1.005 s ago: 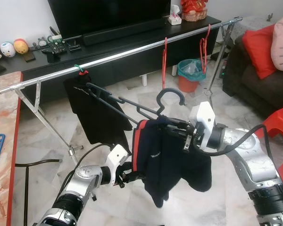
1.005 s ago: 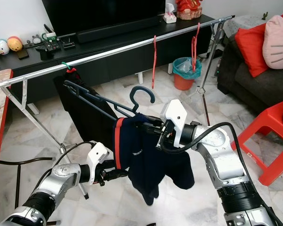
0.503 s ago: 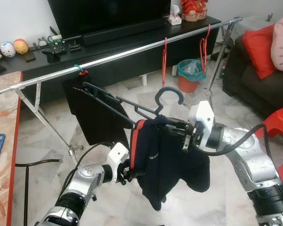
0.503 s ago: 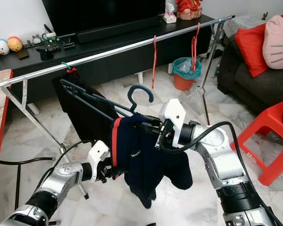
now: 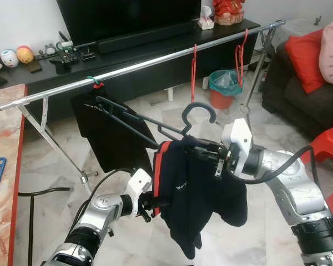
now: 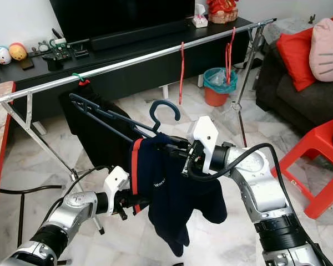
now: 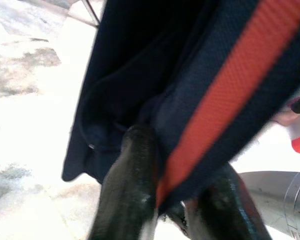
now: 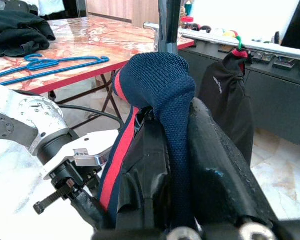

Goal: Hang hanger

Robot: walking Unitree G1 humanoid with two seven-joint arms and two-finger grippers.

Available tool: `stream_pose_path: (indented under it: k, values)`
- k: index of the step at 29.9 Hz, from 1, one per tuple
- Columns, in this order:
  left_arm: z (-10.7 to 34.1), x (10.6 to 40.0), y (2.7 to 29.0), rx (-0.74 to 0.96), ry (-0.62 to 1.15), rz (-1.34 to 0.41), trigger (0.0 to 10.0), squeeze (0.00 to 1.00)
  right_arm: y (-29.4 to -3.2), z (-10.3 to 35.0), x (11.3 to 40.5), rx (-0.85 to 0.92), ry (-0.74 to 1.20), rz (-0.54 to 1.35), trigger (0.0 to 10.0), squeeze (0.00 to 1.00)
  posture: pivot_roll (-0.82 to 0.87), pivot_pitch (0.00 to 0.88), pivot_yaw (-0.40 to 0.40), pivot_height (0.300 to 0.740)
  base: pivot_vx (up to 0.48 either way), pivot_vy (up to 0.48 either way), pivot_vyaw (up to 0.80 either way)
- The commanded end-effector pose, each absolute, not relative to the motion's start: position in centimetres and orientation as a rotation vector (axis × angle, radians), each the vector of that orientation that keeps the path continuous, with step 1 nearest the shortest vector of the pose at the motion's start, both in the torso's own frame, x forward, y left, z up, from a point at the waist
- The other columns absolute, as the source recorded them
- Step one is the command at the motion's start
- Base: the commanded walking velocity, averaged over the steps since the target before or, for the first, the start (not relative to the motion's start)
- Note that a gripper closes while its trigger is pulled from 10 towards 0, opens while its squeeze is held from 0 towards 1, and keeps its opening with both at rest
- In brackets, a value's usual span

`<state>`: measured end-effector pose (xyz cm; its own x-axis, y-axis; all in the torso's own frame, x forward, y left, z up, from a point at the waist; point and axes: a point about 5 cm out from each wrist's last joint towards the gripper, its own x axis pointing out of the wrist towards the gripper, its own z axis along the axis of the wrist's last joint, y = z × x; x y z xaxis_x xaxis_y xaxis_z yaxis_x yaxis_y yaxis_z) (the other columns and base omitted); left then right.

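Pale marble floor (image 5: 55,160), black TV console (image 5: 155,66), dark sofa (image 5: 308,100) with red cushion (image 5: 305,52).

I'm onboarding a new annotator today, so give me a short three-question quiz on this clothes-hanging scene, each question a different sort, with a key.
1. True or false: the right gripper holds the dark hanger with the navy garment draped over it.
2. Multiple choice: the left gripper is shut on
A. the metal rail
B. the garment's red-striped edge
C. the blue hanger on the marble table
3. Fill in: the black shirt on the rail hangs from a hanger with a ____ hook.

Key
1. True
2. B
3. green
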<state>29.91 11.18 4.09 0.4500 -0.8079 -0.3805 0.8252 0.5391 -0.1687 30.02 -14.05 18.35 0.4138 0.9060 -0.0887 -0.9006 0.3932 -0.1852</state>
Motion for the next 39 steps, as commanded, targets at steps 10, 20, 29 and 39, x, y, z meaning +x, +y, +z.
stream_pose_path:
  k: [10, 20, 29, 39]
  values:
    - [4.2, 29.9, 11.6, 0.034, 0.436, -1.014, 0.0, 0.00, -13.3, 18.9, 29.3, -0.225, -0.084, 1.174, 10.0, 0.00, -0.09, 0.000, 0.070, 0.740, 0.000, 0.000, 0.00]
    - [4.2, 29.6, 11.8, 0.027, 0.428, -1.013, 0.0, 0.00, -13.7, 18.1, 29.6, -0.221, -0.058, 1.138, 10.0, 0.00, -0.08, 0.000, 0.068, 0.740, 0.000, 0.000, 0.00]
    - [5.3, 31.5, 12.2, 0.161, 0.367, -0.920, 8.0, 0.00, -15.0, 17.5, 30.2, -0.266, -0.040, 1.016, 10.0, 0.00, -0.07, 0.018, 0.082, 0.740, 0.000, 0.000, 0.00]
    - [7.1, 32.2, 14.2, 0.326, 0.218, -0.818, 10.0, 0.00, -16.7, 13.9, 26.6, -0.240, 0.057, 0.938, 10.0, 0.00, -0.09, 0.000, 0.089, 0.740, 0.000, 0.000, 0.00]
